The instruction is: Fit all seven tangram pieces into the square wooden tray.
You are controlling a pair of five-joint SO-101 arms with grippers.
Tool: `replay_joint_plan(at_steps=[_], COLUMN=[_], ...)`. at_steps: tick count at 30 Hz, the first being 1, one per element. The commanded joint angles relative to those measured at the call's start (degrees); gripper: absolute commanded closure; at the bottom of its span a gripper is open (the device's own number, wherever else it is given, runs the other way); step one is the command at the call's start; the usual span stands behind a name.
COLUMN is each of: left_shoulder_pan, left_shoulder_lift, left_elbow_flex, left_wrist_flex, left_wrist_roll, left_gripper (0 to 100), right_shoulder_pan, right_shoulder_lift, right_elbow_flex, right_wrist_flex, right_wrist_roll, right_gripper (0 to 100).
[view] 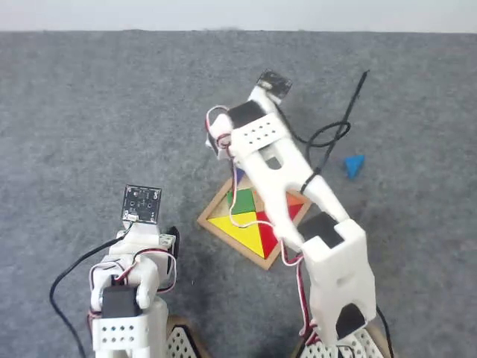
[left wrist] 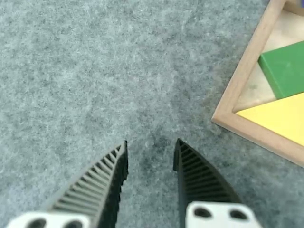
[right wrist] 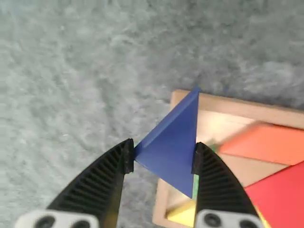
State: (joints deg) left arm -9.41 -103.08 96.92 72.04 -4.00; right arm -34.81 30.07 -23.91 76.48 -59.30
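Blue triangle [right wrist: 173, 135] in right claw [right wrist: 162, 144] points at tray [right wrist: 237, 105] corner.

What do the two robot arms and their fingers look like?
The left arm and the right arm are white plastic shells with black motor blocks. Thin red, white and black cables run along them. Each wrist carries a small dark circuit board. The fingers are black, pointed and ribbed.

The wooden tray [left wrist: 246, 66] holds coloured pieces [view: 246, 227], a dark blue triangle [right wrist: 173, 142] over its corner, a light blue piece [view: 355, 165] apart
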Motion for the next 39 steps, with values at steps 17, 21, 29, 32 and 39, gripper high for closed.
replay_joint_plan(at_steps=[17,21,29,32,39], left_shoulder_pan=[0.09,0.09,0.09,0.09,0.09], left_shoulder_lift=[-1.58,-1.58,-1.58,-1.58,-1.58], left_elbow_flex=[-0.48,-0.48,-0.48,-0.48,-0.48], left_wrist_flex=[0.53,0.53,0.53,0.53,0.53], left_wrist_roll=[-0.35,-0.35,-0.35,-0.35,-0.35], left_gripper=[85,85,85,85,85], right_shoulder_pan=[-2.07,-2.07,0.66,1.54,0.75], right_shoulder_lift=[3.82,3.56,3.82,4.09,4.0], right_elbow_flex=[-3.78,-3.78,-3.69,-3.69,-3.69], right_wrist_flex=[-4.79,-4.62,-2.51,0.57,2.07], right_wrist_roll=[-1.41,1.32,3.43,3.34,3.52], right_gripper=[86.1,86.0,86.0,86.0,75.1])
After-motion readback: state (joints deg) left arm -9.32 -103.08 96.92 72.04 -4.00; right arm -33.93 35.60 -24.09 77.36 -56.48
